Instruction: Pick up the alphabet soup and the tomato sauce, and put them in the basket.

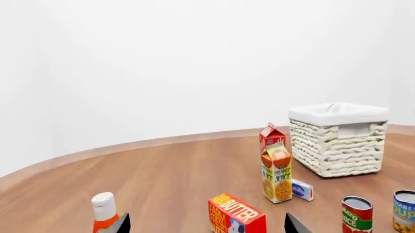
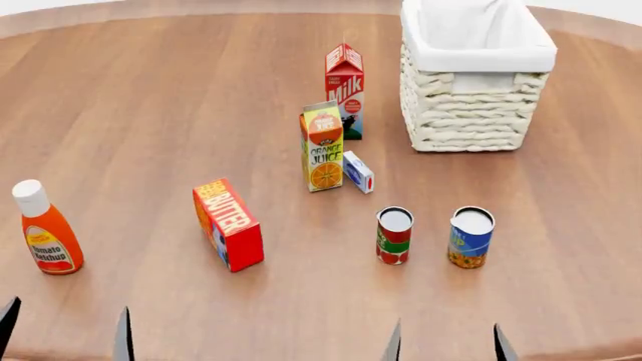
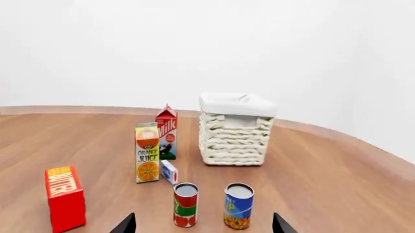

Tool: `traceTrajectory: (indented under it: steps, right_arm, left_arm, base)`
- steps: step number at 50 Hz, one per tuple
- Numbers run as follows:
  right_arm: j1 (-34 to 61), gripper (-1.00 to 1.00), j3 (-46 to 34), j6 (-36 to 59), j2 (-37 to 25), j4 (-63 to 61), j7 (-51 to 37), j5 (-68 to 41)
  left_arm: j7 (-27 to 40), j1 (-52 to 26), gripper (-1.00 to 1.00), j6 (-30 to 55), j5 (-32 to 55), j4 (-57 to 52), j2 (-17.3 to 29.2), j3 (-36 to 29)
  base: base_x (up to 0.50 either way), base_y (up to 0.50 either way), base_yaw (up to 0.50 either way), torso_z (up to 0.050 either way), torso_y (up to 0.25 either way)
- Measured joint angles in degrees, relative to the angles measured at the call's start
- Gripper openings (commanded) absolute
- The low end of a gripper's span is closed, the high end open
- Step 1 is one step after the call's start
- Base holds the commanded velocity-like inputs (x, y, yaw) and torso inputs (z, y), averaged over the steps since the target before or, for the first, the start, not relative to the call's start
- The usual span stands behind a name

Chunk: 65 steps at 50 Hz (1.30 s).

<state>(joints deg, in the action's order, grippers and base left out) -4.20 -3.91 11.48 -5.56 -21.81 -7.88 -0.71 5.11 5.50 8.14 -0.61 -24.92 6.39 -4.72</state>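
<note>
In the left wrist view we see only the two dark fingertips of the left pincer (image 1: 207, 224) at the frame's edge, set wide apart with nothing between them. The ketchup bottle (image 1: 104, 212) is cut off below its cap, half behind one fingertip. The butter box (image 1: 235, 214) is also cropped. The tomato sauce (image 1: 356, 214) and the alphabet soup (image 1: 404, 210) stand side by side, the soup clipped by the frame edge. The orange juice carton (image 1: 276, 172) hides most of the milk carton (image 1: 270, 137) behind it. The basket (image 1: 337, 138) stands farther back on the wooden surface (image 1: 162, 170).

From the head view we see both cans upright and near each other, apart, in front of the basket and well away from it, the soup to the right. A small blue-and-white box (image 2: 357, 171) lies just beside the juice carton; its label is too small to read. The right pincer (image 2: 444, 342) shows only as two fingertips, parted and holding nothing.

In the right wrist view its fingertips flank the two cans, which stand a little beyond them, untouched. The butter box sits off to one side.
</note>
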Motion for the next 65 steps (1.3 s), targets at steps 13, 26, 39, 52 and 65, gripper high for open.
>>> traceTrajectory:
  steps: [13, 26, 39, 52, 65]
  right_arm:
    - [0.4, 1.00, -0.9, 10.7, -1.6, -17.0, -1.6, 1.0]
    - [2.0, 1.00, -2.5, 18.9, -2.6, -26.3, -3.4, 2.9]
    - [2.7, 1.00, -3.6, 21.8, -3.6, -29.5, -4.5, 3.9]
    - [3.0, 1.00, -3.8, 23.1, -4.3, -30.9, -4.9, 3.4]
    - [3.3, 1.00, -3.8, 24.0, -4.8, -31.9, -5.4, 2.7]
  left_arm:
    - [0.6, 0.1, 1.00, 10.9, 1.2, -16.9, 1.3, 0.0]
    - [1.4, -0.8, 1.00, 17.9, 2.7, -27.1, 2.1, 0.0]
    - [2.2, -1.1, 1.00, 20.5, 3.5, -31.1, 2.8, -0.3]
    - [2.9, -1.2, 1.00, 21.2, 4.2, -32.2, 3.5, -0.8]
    - [3.5, -1.3, 1.00, 21.3, 4.3, -32.5, 4.3, -1.8]
  base:
    - [0.00, 0.00, 0.00, 0.000, 0.000]
    - [0.00, 0.00, 0.00, 0.000, 0.000]
    - [0.38, 0.00, 0.00, 0.000, 0.000]
    - [0.50, 0.00, 0.00, 0.000, 0.000]
    - [0.50, 0.00, 0.00, 0.000, 0.000]
